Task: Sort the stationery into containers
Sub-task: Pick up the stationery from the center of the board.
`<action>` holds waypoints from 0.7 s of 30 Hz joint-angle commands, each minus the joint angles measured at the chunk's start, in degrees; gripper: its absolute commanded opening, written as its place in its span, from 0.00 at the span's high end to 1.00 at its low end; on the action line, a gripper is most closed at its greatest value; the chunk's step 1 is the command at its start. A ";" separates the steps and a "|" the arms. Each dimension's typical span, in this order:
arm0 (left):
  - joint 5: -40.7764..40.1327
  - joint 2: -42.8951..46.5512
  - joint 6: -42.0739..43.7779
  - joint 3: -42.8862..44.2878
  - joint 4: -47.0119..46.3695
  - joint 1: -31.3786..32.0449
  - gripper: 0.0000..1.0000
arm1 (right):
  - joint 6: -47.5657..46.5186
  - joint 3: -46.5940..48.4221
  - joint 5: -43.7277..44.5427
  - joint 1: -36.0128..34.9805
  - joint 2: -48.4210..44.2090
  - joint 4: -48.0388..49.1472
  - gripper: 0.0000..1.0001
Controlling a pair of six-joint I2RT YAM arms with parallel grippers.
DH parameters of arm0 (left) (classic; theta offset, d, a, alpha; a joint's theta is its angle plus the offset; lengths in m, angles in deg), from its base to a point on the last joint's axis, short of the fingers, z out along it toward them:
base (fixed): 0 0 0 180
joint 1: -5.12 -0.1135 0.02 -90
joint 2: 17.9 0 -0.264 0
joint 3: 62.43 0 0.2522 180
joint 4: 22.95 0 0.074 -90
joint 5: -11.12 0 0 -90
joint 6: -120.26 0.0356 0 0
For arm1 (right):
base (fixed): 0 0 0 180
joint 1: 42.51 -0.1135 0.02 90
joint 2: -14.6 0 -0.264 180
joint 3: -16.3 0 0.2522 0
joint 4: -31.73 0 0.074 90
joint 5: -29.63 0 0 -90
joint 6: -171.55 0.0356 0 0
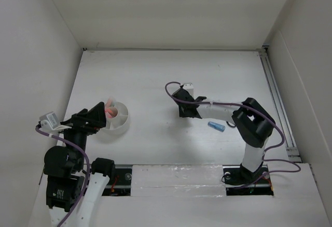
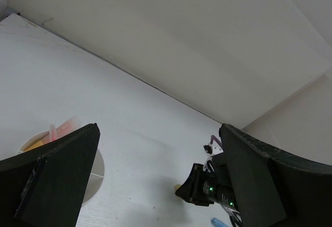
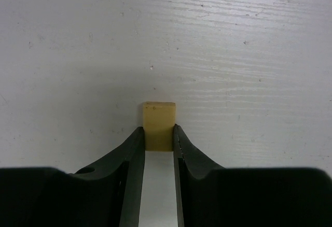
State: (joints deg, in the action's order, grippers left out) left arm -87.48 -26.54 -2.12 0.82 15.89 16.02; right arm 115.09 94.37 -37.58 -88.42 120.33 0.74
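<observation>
Two black fingers of the right gripper (image 3: pixel 158 136) are clamped on a small yellow-orange rectangular block (image 3: pixel 159 115) near the centre of the white table (image 1: pixel 155 76). A stubby blue marker (image 1: pixel 216 126) lies at four o'clock from it. The left gripper (image 1: pixel 99 114), jaws spread apart and empty, sits at nine o'clock of the round white plastic tub (image 1: pixel 120 126), which holds thin pink pens (image 1: pixel 110 105).

- Bright, even light here; my table (image 1: pixel 155 71) looks washed-out white.
- Soft shadow beside the tub (image 1: pixel 118 117).
- My right fingers (image 3: pixel 132 157) blur close up.
</observation>
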 commanded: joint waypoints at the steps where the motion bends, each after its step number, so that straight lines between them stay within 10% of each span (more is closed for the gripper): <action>1: 0.69 0.56 0.83 -0.01 -3.11 0.35 0.00 | 1.62 0.02 -1.69 -1.02 2.03 -2.63 1.00; 14: 28.09 -11.55 3.99 -3.70 -9.44 0.35 0.00 | -8.03 -1.30 -4.93 -12.97 -24.67 7.37 1.00; 21: 37.51 -19.47 3.99 -6.43 -11.10 0.35 0.00 | -9.37 2.65 -10.40 -17.54 -24.35 15.48 1.00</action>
State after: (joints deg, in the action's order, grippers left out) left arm -56.18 -44.53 0.92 -5.19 8.46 16.04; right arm 108.00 93.65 -46.48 -104.63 94.95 11.45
